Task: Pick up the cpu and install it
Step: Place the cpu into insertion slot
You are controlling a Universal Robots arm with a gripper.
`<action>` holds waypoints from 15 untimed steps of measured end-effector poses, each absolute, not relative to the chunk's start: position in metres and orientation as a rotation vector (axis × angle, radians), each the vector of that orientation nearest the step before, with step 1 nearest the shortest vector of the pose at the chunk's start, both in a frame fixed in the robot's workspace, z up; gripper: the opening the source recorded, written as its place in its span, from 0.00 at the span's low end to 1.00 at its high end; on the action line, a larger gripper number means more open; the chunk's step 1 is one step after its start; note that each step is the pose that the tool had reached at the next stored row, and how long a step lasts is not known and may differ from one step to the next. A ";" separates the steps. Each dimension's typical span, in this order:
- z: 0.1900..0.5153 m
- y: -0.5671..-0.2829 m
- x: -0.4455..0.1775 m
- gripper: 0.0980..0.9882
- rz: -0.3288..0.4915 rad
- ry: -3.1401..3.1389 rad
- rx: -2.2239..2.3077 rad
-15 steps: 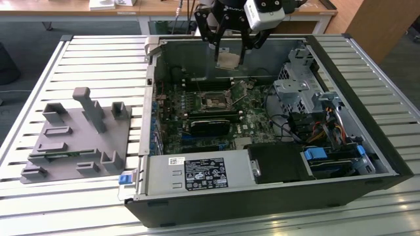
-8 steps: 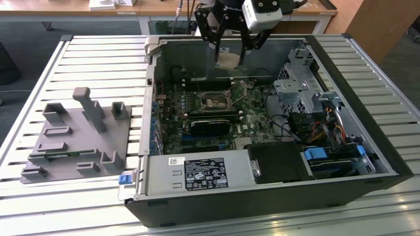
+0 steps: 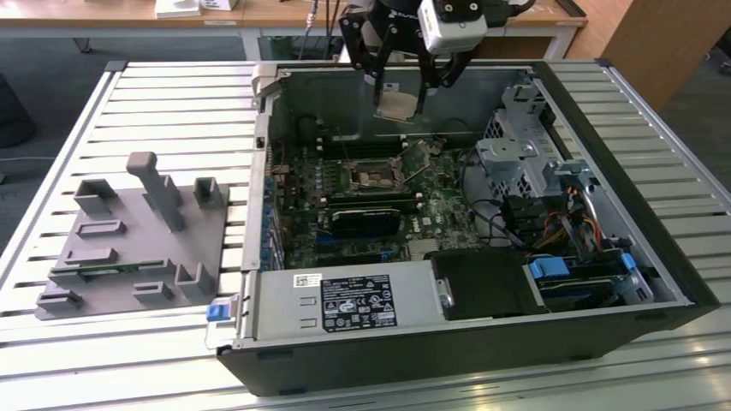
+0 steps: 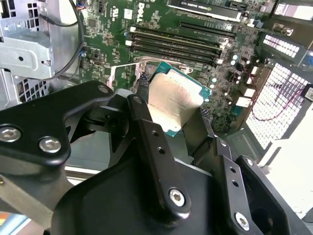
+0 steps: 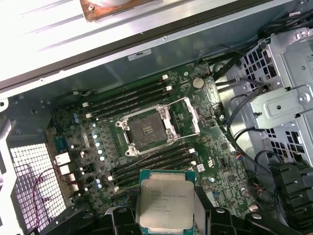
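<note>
The gripper clamps the cpu by two edges, above the board near the socket. It looks tilted, perhaps; lowered crooked, it could bend pins in the socket.

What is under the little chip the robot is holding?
The chip hangs in the gripper above the open computer. Below lies the green board with its empty socket and black slots. The chip itself hides the patch of board straight behind it.

In the second wrist view the fingers of the gripper cover the chip's lower edge, while the exterior view's top edge cuts off the arm.
</note>
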State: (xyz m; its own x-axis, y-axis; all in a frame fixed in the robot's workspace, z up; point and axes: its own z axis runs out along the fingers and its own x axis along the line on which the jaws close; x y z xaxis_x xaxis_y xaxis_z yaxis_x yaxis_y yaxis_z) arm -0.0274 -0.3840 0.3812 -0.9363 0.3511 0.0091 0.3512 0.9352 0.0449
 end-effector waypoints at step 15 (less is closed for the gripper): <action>0.381 -0.384 -0.027 0.48 -0.068 -3.067 -0.681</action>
